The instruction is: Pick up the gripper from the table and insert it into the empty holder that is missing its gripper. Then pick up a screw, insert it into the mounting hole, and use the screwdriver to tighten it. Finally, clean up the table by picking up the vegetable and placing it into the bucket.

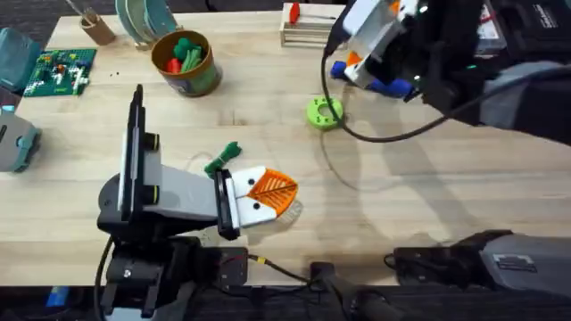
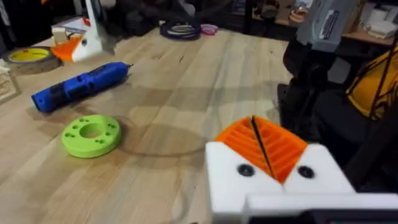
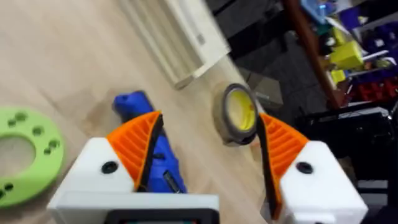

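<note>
Overhead view puts the right hand (image 1: 379,49) at about one o'clock on the bench (image 1: 428,169), poised over the blue screwdriver (image 1: 370,82), whose body pokes out from beneath it just beyond the lime green ring disc (image 1: 324,112). In the right wrist view that hand's (image 3: 205,146) orange ribbed pads stand wide apart, one pad (image 3: 134,146) overlapping the screwdriver (image 3: 152,155) and the other well clear, with nothing gripped. The screwdriver is a stiff, smooth plastic barrel, probably of moderate weight because powered, and likely to roll or twist; I judge the thick mid-body the safest place to clamp, squarely across its width, away from the thin bit. The left hand (image 1: 268,192) lies low near the centre at six o'clock, its pads pressed together on nothing, as the left wrist view (image 2: 264,149) confirms. The dark green vegetable (image 1: 223,159) lies just beside it, light and small. The bucket (image 1: 185,62), at eleven o'clock, already holds toy pieces. The bench is pale, smooth wood; shelving and clutter crowd the room behind.
</note>
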